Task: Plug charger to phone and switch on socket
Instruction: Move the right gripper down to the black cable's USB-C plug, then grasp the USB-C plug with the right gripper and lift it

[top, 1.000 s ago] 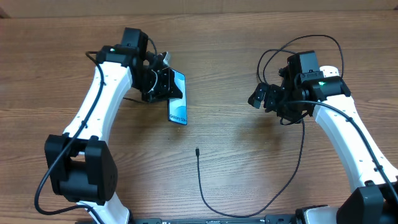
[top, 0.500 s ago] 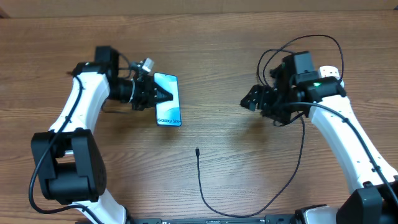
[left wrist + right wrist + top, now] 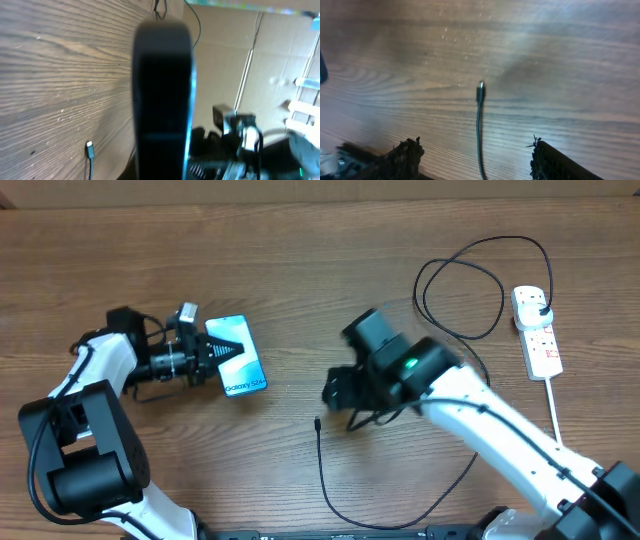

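At the left of the overhead view, my left gripper [image 3: 222,350] is shut on the phone [image 3: 245,370], whose light teal screen faces up. The left wrist view shows the phone [image 3: 162,90] edge-on as a dark slab filling the middle. The charger [image 3: 322,470] lies as a thin black cable on the wood, with its small tip [image 3: 317,422] at mid-table and its white plug [image 3: 541,307] sitting in the socket [image 3: 537,345] at the far right. My right gripper [image 3: 332,392] hovers open well above that tip. From its wrist, the cable [image 3: 479,125] runs between the two fingers [image 3: 402,157], touching neither.
A thick white cord [image 3: 556,420] leaves the socket toward the front right. The charger's slack forms a big loop [image 3: 470,280] at the back right. In the left wrist view, cardboard walls [image 3: 225,60] stand behind the table.
My right arm swung from beside the socket to mid-table over the cable tip, its jaws narrowing a little. My left arm carried the phone leftward and nearer the front.
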You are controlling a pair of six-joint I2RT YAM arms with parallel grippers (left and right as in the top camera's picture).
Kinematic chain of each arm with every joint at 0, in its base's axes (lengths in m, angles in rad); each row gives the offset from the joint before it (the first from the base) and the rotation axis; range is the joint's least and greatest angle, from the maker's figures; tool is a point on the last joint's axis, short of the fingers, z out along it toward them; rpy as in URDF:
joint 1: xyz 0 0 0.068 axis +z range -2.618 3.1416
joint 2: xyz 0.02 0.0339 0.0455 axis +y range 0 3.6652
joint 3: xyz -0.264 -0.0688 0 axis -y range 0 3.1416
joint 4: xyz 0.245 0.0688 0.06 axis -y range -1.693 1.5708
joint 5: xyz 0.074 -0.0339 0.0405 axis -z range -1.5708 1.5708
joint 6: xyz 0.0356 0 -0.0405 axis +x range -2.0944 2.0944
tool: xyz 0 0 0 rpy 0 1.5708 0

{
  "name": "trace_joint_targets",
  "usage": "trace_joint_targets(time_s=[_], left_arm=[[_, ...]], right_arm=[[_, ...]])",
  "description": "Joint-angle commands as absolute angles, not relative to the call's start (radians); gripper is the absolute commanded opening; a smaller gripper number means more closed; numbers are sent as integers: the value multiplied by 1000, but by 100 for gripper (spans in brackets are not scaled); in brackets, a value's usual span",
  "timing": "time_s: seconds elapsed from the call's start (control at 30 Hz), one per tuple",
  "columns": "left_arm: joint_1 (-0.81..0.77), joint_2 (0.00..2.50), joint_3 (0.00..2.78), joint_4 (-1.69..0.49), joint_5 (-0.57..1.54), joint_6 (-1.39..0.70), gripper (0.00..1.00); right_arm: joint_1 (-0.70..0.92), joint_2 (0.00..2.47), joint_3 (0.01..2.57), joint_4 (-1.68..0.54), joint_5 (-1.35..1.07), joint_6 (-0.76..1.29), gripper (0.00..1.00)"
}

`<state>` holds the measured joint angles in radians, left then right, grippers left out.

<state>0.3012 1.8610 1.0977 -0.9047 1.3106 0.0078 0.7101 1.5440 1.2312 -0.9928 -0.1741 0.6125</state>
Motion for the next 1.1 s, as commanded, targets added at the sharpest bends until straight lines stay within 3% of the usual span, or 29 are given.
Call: trace_joint_targets(time_s=[0.0, 0.27, 0.53, 0.93, 1.07], left_arm=[[308, 1836, 1066, -891, 1388, 69, 4], [308, 1836, 1055, -797, 1432, 71, 4], [307, 1837, 1055, -690, 1429, 73, 4], [307, 1837, 1055, -677, 1375, 75, 4], [307, 1837, 1055, -677, 1422, 71, 4]], right_arm=[[816, 1580, 1219, -968, 3, 778, 73], [1005, 1701, 1141, -831, 137, 916, 66], [1047, 1846, 1129, -794, 157, 966, 58], [1039, 1861, 1118, -756, 201, 991, 21], [1039, 1861, 1118, -740, 218, 991, 19]])
